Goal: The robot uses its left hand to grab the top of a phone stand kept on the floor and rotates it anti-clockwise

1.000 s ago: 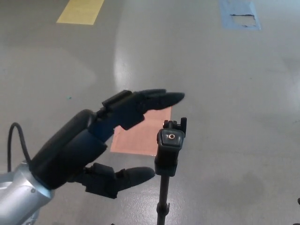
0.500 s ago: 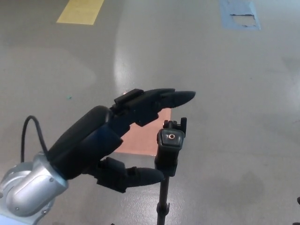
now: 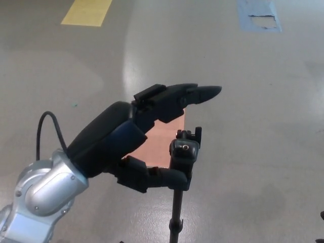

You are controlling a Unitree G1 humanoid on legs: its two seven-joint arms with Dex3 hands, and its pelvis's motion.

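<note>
The phone stand [image 3: 182,172] rises from the bottom edge of the frame, a little right of centre: a thin black pole topped by a black clamp head with a small round fitting on its face. Only the upper part of the pole shows; its base on the floor is out of view.

The left hand [image 3: 147,136] reaches in from the lower left with its digits spread apart and holding nothing. The two upper fingers [image 3: 195,93] extend above and beyond the clamp head, while the thumb [image 3: 162,177] lies low with its tip at or touching the left side of the head. The head appears to sit in the opening between them, not yet clamped. Only the fingertips of the right hand are in view, at the lower right edge.

Behind the stand, a reddish-brown rectangle [image 3: 159,142] lies flat on the grey floor [image 3: 253,126]; a yellow marking [image 3: 87,11] sits at the upper left and a blue patch [image 3: 259,14] at the upper right.

The risk, as I judge it, is the tall, slender pole: a sideways push from the thumb before the fingers close could tip it. The fingers also look high, so closing might catch only the top prongs and slip during the turn.
</note>
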